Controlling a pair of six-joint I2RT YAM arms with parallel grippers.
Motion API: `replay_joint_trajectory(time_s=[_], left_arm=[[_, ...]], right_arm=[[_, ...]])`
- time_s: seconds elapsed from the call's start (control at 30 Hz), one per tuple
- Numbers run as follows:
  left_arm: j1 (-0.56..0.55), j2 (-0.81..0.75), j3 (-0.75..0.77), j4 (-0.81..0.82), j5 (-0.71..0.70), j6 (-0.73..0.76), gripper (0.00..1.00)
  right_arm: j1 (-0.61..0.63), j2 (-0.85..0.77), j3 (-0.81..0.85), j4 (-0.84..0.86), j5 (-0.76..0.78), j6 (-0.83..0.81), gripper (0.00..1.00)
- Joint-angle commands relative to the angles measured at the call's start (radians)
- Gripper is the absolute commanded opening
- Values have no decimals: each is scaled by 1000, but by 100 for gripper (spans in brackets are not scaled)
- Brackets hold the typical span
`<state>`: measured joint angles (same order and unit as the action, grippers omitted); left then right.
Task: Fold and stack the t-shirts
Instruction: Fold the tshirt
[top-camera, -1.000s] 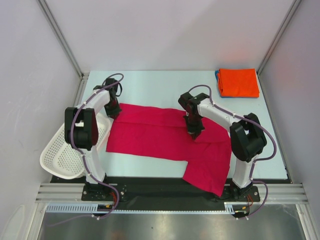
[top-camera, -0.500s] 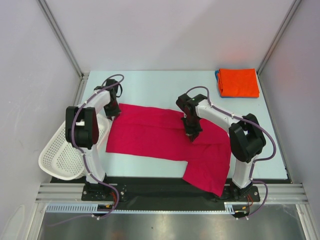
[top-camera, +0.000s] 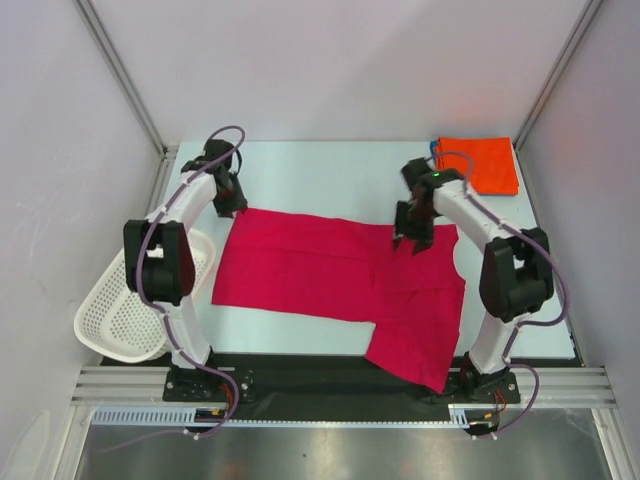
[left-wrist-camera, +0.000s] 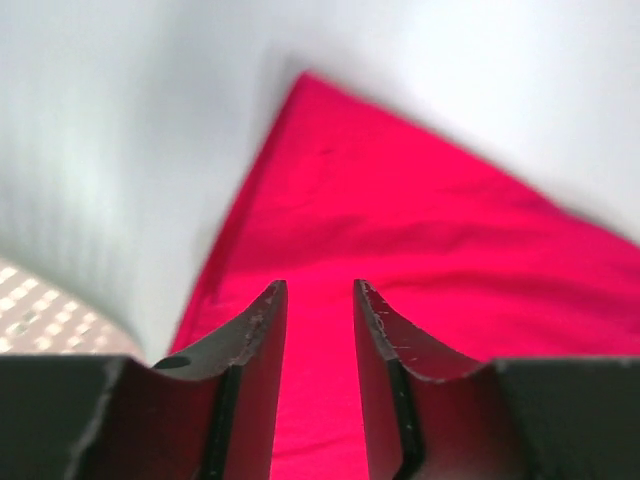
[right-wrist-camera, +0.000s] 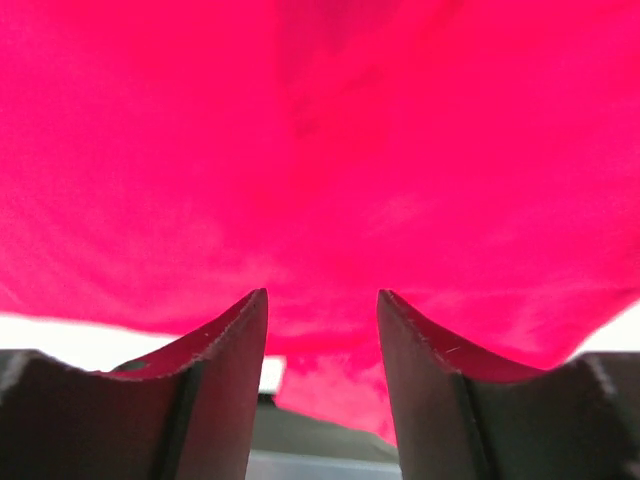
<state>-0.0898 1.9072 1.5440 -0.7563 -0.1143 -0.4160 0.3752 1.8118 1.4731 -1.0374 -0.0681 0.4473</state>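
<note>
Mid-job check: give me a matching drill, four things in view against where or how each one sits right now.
Things:
1. crimson t-shirt
2. orange t-shirt
3. basket
4. left gripper

Places or states:
A. folded, far right corner
B. open, over a cloth corner
C. near left side
D. spread out in the middle

Pairs: 1-D, 2-A, 3-C, 4-B

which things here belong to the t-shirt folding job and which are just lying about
Job in hand:
- crimson t-shirt, spread out flat
- orange t-shirt, folded, far right

Lying about:
- white basket, near left
</note>
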Motion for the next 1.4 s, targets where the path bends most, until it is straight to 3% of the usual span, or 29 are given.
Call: replay_joint_trajectory(time_s=[0.0, 0.13, 0.37, 0.63, 1.23, 1.37], left_arm=[[-31, 12, 53, 67, 143, 31, 37], [-31, 88, 100, 61, 174, 23, 27], [-27, 184, 177, 49, 215, -21, 28], [2, 225, 182, 60, 246, -59, 28], [44, 349, 249, 28, 226, -52, 24], [47, 366, 252, 26, 216, -60, 25]], right_arm=[[-143, -55, 36, 83, 27, 59, 54], [-330, -49, -16, 197, 5, 74, 54], [-515, -39, -120, 342, -142, 205, 54], [-535, 26, -123, 490, -130, 205, 59], [-545, 165, -86, 577, -145, 203, 41], [-555, 164, -91, 565, -118, 191, 33]])
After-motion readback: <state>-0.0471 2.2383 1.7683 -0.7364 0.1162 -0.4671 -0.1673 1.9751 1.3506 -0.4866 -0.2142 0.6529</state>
